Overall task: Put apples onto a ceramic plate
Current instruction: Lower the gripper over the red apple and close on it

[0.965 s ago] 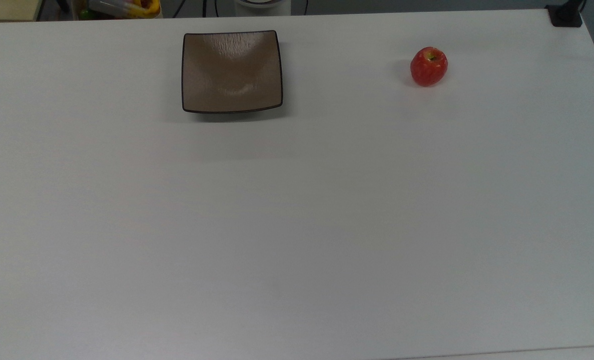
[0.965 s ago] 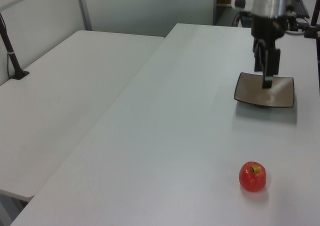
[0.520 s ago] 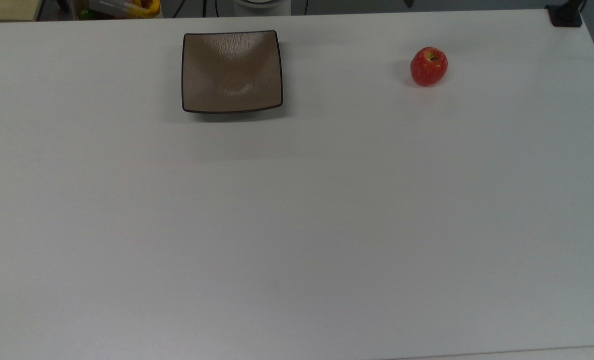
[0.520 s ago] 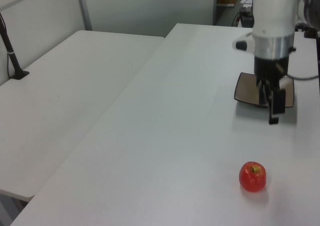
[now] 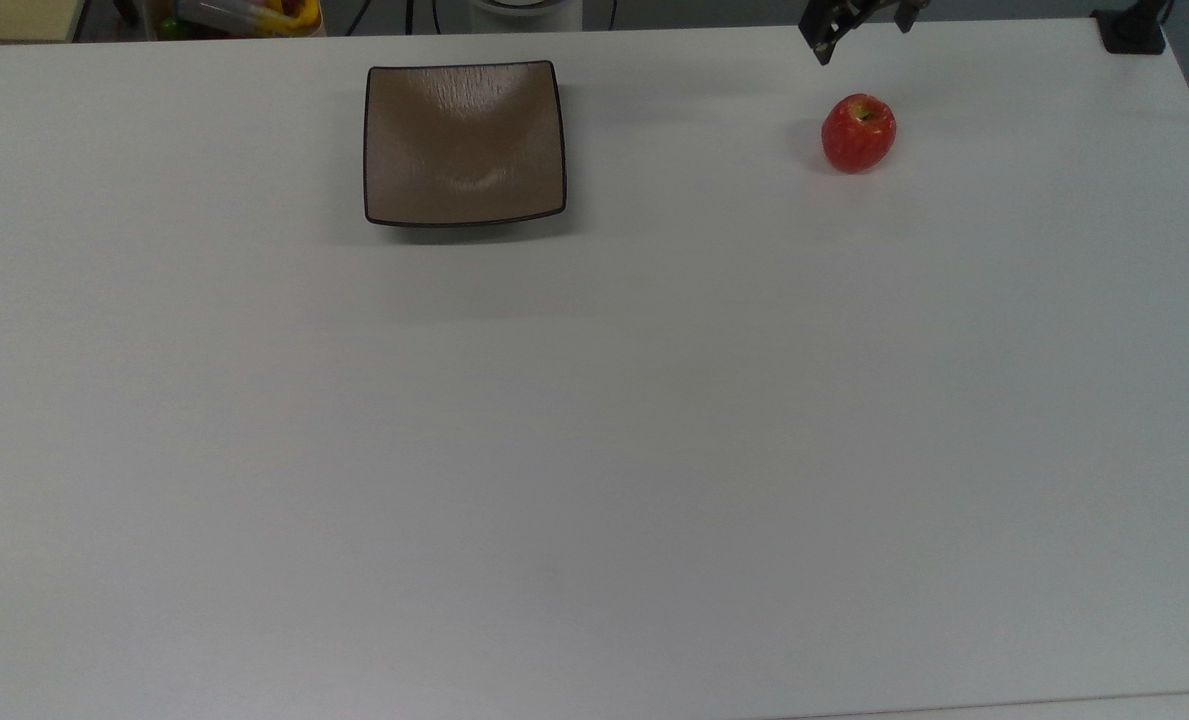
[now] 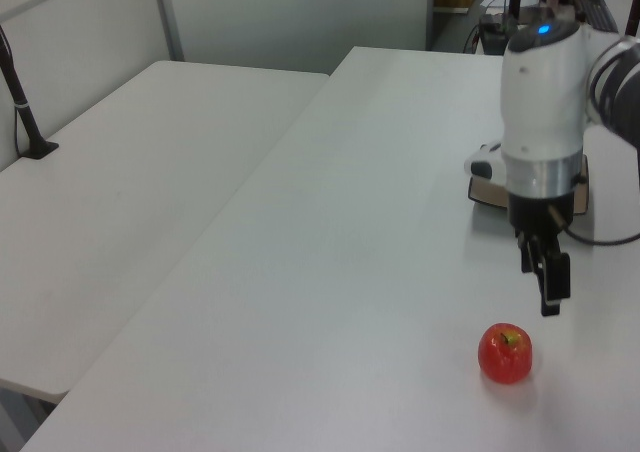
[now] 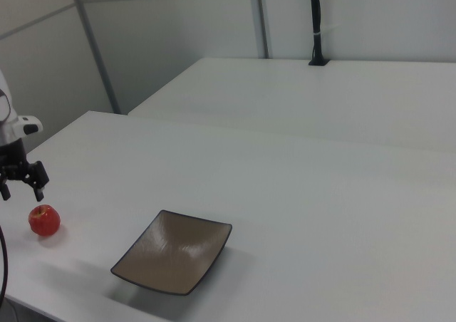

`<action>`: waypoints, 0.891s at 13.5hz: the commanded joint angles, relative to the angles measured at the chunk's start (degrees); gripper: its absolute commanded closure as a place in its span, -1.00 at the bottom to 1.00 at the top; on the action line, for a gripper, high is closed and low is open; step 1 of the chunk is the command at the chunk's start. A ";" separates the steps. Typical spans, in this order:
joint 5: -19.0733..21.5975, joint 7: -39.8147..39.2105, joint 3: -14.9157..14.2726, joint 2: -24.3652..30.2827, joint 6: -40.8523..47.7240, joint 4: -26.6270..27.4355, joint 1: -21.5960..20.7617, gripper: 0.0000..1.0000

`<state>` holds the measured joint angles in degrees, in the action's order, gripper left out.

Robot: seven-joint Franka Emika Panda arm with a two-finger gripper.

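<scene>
Apple: the small red apple (image 5: pixel 858 133) sits alone on the white counter (image 5: pixel 594 420), stem dimple up, nothing touching it. It lies just below and a little ahead of the tool, so I'd say it is the thing being gone for.

Tool: the tool (image 7: pixel 20 182) hangs above the counter near the apple, fingers pointing down and spread apart, a clear gap between them in the right view, and nothing held. In the left view the tool (image 6: pixel 545 277) sits above the apple and slightly toward the left view's right. My guess is the fingers are spread so that they can drop down either side of the fruit.

Plate: the square brown ceramic plate (image 5: pixel 464 143) rests flat and bare, well apart from the tool, off behind it along the counter. In the left view the arm (image 6: pixel 543 112) stands in front of part of it.

Stage: reaching for the apple, I'd judge; the fruit is not yet gripped or lifted.

What the next move calls for: lining up squarely over the apple, since a round fruit could roll away if one finger nudges it first.

Surroundings: a second white table (image 6: pixel 120 202) stands beside the counter, far from the tool.
</scene>
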<state>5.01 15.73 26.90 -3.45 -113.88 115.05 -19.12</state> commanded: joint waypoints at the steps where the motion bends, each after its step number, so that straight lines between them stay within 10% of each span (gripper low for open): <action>1: -0.17 1.15 -0.45 -3.39 -4.59 0.44 -0.74 -1.00; 12: -5.79 1.15 -0.36 -9.73 -10.40 0.35 -2.23 -1.00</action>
<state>1.34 15.88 26.90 -11.77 -121.99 115.18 -20.36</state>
